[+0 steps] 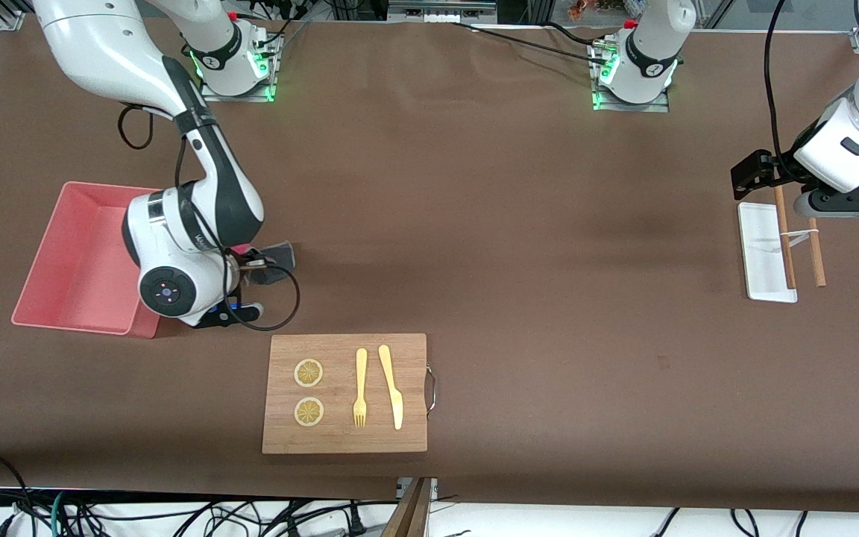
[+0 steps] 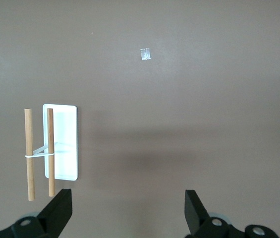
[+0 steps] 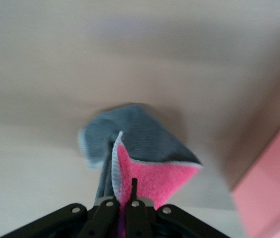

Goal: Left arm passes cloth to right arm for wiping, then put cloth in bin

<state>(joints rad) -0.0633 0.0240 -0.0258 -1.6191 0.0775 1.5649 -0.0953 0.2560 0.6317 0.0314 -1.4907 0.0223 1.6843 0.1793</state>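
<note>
Clamped on the cloth (image 3: pixel 140 158), my right gripper (image 1: pixel 254 270) hangs just beside the bin (image 1: pixel 64 261), which sits near the table's (image 1: pixel 519 239) edge at the right arm's end. To finish well, I judge I should carry the cloth over the bin's rim, centre it above the floor, then release so nothing drapes on the wall. My left gripper (image 2: pixel 127 210) waits with jaws apart near the tray (image 1: pixel 761 253).

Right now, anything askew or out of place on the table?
Two wooden sticks tied by a band lie askew: one across the white tray, one on the table. The cloth hangs crumpled from the shut right claw beside the bin.
</note>
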